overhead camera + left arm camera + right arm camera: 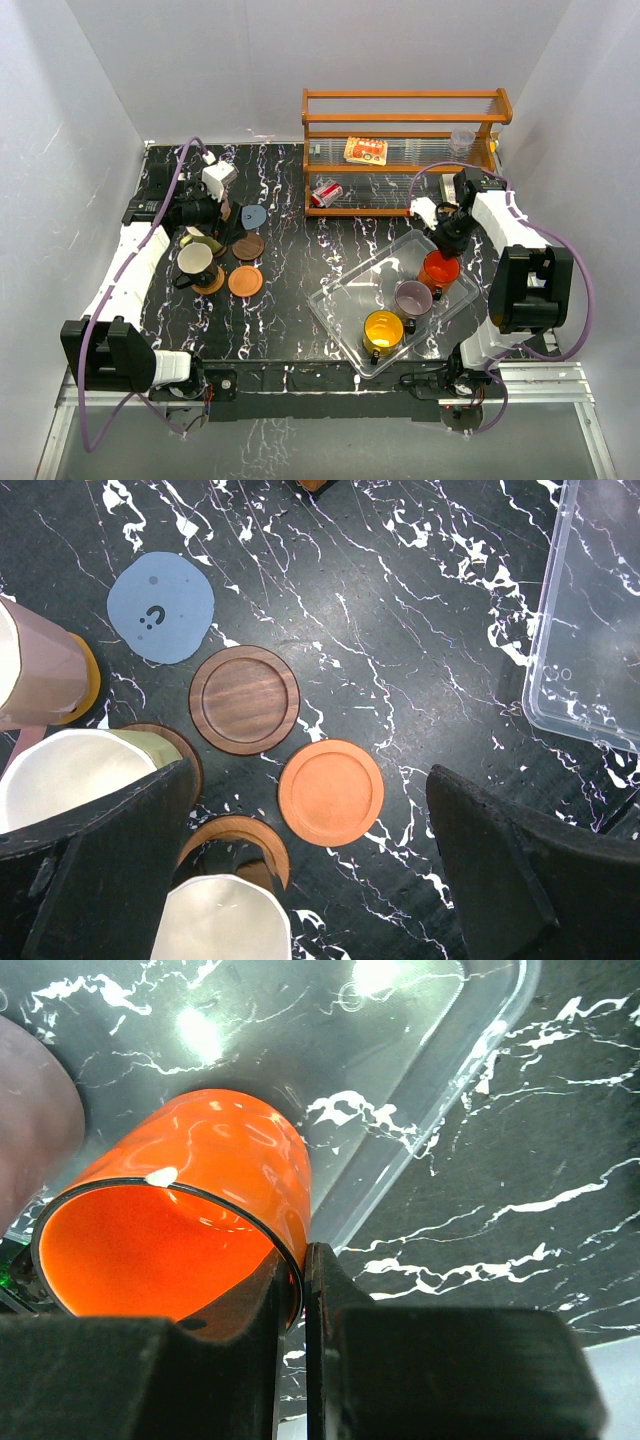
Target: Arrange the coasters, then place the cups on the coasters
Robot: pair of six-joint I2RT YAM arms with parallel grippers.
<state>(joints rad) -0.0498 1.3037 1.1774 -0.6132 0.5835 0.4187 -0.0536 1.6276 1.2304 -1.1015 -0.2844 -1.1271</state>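
Note:
My right gripper (300,1282) is shut on the rim of the orange-red cup (200,1190), one finger inside and one outside; the cup tilts in the clear tray (345,300). The mauve cup (414,297) and yellow cup (383,328) stand in that tray. My left gripper (310,880) hangs open above the coasters. Bare coasters: blue-grey (160,607), dark brown (244,699), orange (331,792). The pale pink cup (35,675), olive-cream cup (80,775) and the black cup with white interior (215,920) each stand on a coaster.
A wooden rack (400,150) holding a small packet, a can and a clear cup stands at the back. The tray's corner (590,630) lies right of the coasters. White walls close in the table on the left, right and back.

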